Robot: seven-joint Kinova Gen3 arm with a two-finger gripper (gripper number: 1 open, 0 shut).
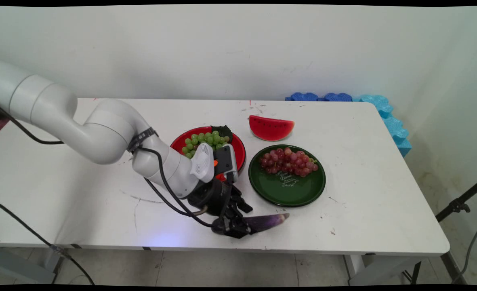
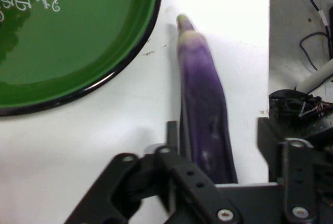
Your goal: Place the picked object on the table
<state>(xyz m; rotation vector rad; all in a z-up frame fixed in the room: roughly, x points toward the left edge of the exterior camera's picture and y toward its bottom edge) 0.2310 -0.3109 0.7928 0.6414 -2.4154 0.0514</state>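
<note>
A purple eggplant (image 1: 268,221) lies on the white table near its front edge, its pale tip pointing toward the green plate (image 1: 286,198). My gripper (image 1: 238,224) is down at the eggplant's thick end, open, with one finger on each side of it. In the hand view the eggplant (image 2: 203,104) runs up between the fingers of the gripper (image 2: 219,130). The left finger (image 2: 174,133) is against it. A gap shows between it and the right finger (image 2: 265,130). The green plate (image 2: 78,52) fills the upper left.
A bunch of red grapes (image 1: 288,161) lies on the green plate. Behind my wrist, a red plate (image 1: 181,139) holds green grapes (image 1: 204,141). A watermelon slice (image 1: 270,127) sits further back. Blue foam pieces (image 1: 387,117) line the far right corner. The table's front edge (image 2: 269,78) is close beside the eggplant.
</note>
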